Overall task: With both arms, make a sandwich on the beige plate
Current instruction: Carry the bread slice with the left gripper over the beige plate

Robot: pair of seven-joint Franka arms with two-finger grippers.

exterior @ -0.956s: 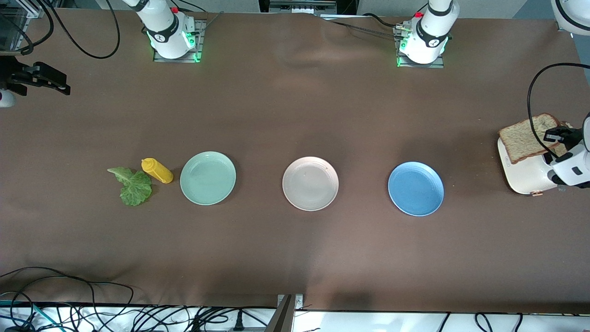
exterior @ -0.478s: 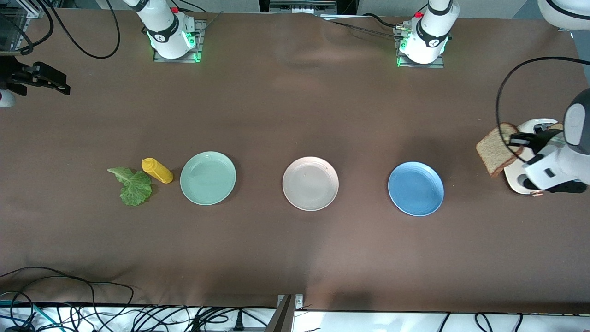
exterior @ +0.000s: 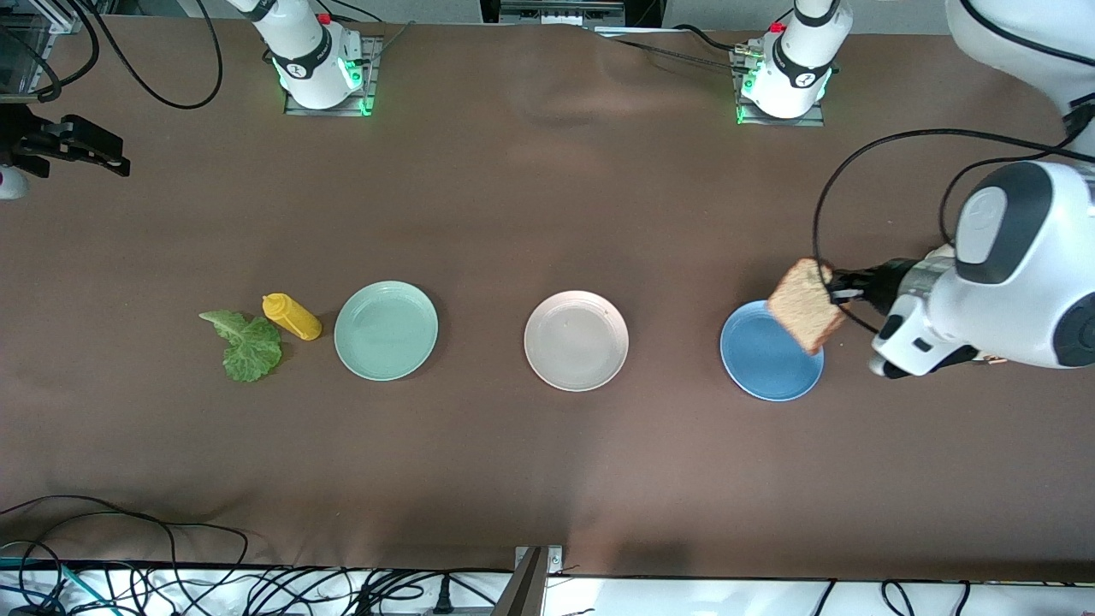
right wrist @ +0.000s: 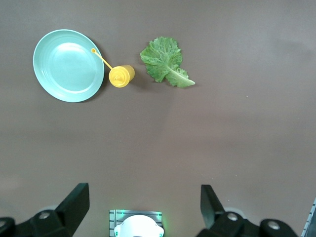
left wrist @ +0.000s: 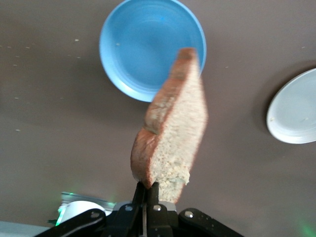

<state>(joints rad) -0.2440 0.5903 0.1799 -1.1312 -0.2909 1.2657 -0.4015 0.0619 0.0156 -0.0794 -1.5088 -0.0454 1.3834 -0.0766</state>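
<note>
We see the left gripper (exterior: 843,293) carry the bread slice (exterior: 805,305) away from the frame's right edge toward the centre; it now hangs tilted over the blue plate (exterior: 766,364). The white toaster it left is now hidden by the arm.

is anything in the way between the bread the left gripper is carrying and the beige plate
Nothing visible blocks it. The left gripper holds the bread slice in the air over the edge of the blue plate. Between that and the beige plate there is only bare table, and the plate itself holds nothing.
</note>
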